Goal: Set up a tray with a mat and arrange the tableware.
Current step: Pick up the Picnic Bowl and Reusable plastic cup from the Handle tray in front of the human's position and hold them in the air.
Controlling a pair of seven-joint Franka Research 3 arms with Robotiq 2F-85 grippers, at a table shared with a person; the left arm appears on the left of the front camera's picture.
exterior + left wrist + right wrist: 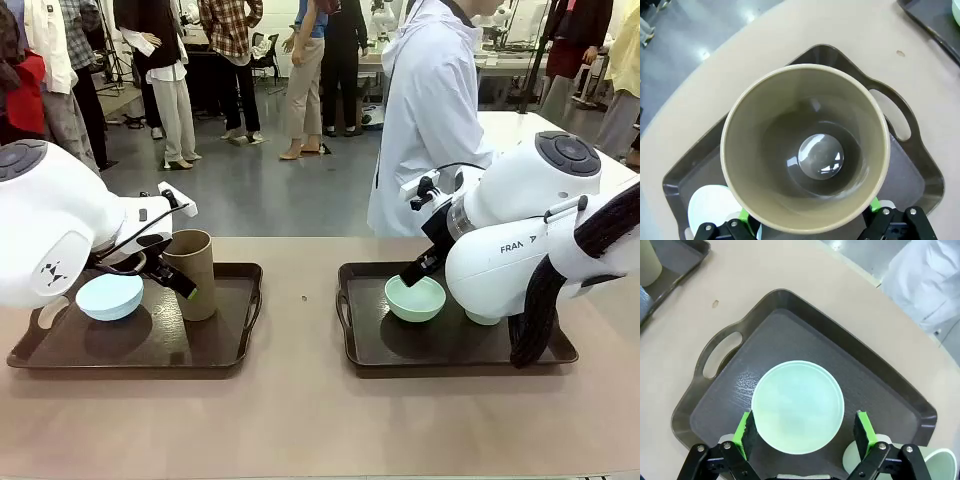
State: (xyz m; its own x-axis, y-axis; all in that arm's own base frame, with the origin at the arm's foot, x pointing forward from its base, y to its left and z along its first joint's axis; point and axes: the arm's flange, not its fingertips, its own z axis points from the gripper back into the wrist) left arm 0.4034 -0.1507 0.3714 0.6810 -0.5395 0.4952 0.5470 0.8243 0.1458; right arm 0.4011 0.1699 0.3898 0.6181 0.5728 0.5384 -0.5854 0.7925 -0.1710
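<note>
Not begun yet I reckon: left gripper (808, 212) splayed round tall tan-brown plastic cup (805, 150), right gripper (805, 432) splayed over mint green plastic bowl (797, 405).

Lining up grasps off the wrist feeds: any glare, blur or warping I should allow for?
Left wrist view: cup sharp, bright light glare on its base; the table edge bows from wide-angle warp. Right wrist view: bowl crisp and evenly lit, faint sheen on the tray. Front view: soft shadow under the blue bowl, no motion blur.
</note>
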